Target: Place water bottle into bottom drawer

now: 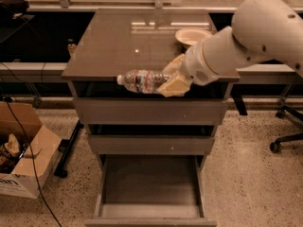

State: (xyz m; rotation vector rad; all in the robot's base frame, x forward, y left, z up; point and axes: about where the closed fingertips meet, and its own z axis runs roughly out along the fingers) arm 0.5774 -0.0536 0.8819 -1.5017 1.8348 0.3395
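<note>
You're seeing: cream gripper [168,78] at grey-brown cabinet's [104,56] front edge, clear ribbed bottle [141,81], grey drawer [151,181] floor, cream bowl [191,35].

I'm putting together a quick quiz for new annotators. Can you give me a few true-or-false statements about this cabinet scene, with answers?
1. The gripper holds the water bottle on its side. True.
2. The bottom drawer is pushed shut. False: it is pulled open.
3. The water bottle lies inside the bottom drawer. False: it is in the gripper, near the front edge of the cabinet top.
4. A cream bowl sits on the cabinet top. True.
5. The cardboard box stands on the cabinet top. False: it is on the floor beside the cabinet.
</note>
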